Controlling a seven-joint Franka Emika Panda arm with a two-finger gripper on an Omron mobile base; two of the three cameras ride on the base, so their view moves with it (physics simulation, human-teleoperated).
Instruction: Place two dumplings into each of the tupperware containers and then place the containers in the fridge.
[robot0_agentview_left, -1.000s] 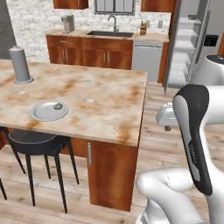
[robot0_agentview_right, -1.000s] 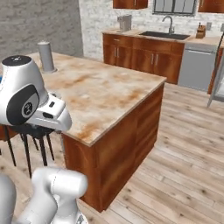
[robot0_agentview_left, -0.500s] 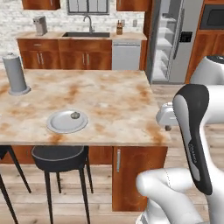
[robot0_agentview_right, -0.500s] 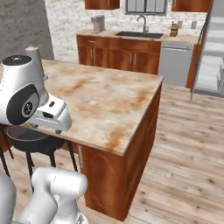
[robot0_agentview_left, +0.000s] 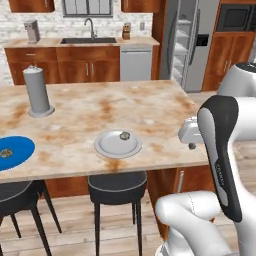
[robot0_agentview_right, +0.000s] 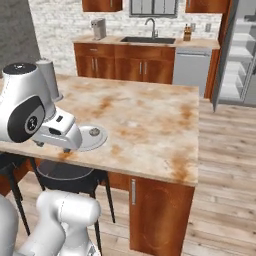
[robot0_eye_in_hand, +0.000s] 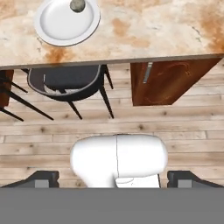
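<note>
Tan-brown and lumpy, 1 dumpling (robot0_agentview_left: 124, 135) is sitting on the round light-grey plate (robot0_agentview_left: 118, 144), toward the plate's far rim, near the front edge of the marbled desk (robot0_agentview_left: 150, 105). In the hand view it is showing as a small mottled ball (robot0_eye_in_hand: 77, 5) at the top of that plate (robot0_eye_in_hand: 67, 21). A 2nd dumpling (robot0_agentview_left: 6, 153) is lying on the blue plate (robot0_agentview_left: 14, 152) at the desk's left end.

Judging by its look, each dumpling is light and probably soft, so a gentle pinch across its middle from above seems best; being round, it may roll on the smooth plate if nudged. It is showing no clear long axis and is not pointing anywhere, so any approach angle should serve.

The gripper (robot0_eye_in_hand: 113, 178) is hanging off the desk's front edge, over the floor by the black stool (robot0_eye_in_hand: 65, 84), with its jaws standing wide and nothing between them. The fridge (robot0_agentview_left: 190, 42) is standing open beyond the desk, pale shelves showing.
</note>
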